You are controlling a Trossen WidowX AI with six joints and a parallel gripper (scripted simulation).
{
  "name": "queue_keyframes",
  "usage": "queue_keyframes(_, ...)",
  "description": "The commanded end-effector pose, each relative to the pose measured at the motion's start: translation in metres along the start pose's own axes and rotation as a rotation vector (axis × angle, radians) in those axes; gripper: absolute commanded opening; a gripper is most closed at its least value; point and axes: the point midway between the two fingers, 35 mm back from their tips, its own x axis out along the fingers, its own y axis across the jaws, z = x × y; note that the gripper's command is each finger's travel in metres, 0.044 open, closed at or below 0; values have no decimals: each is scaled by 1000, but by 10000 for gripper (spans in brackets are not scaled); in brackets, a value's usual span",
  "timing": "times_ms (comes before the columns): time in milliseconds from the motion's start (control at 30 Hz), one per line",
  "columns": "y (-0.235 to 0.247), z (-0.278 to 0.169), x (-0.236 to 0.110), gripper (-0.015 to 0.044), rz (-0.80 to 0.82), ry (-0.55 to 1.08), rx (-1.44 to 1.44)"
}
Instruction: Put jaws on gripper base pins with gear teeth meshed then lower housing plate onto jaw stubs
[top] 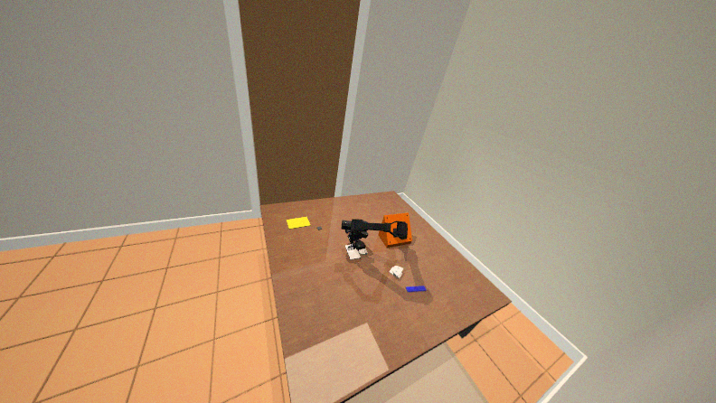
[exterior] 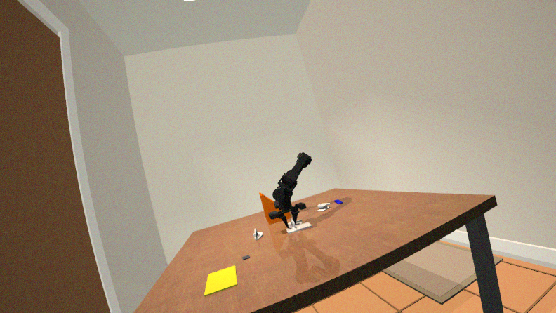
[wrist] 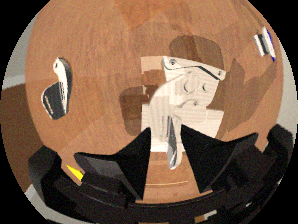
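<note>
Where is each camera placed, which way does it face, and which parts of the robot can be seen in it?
Top: high above the table, looking steeply down; the whole black arm shows, beside the orange plate.
Exterior: off to one side, near table height, looking across it; again the arm, and the table leg.
Wrist: on the arm near the gripper, looking past its black fingers at the white gripper base.
Top and exterior share the yellow square.

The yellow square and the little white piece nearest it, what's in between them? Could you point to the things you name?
A tiny dark grey block (top: pixel 319 228) (exterior: pixel 246 257) lies between the yellow square (top: pixel 298 222) (exterior: pixel 221 281) (wrist: pixel 75 173) and that white piece (exterior: pixel 257 235) (wrist: pixel 63 75), in the exterior view.
</note>
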Motion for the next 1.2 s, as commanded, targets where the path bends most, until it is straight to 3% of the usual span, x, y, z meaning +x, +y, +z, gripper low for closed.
queue_keyframes(0, -1, 0, 2, 134, -4, -1, 5)
queue_keyframes(400, -1, 0, 2, 134, -4, -1, 5)
queue_keyframes(533, 0, 0, 0, 224, 0, 0, 0)
queue_keyframes(967, 0, 0, 0, 224, 0, 0, 0)
queue_keyframes(1167, 1, -1, -37, 224, 1, -1, 3)
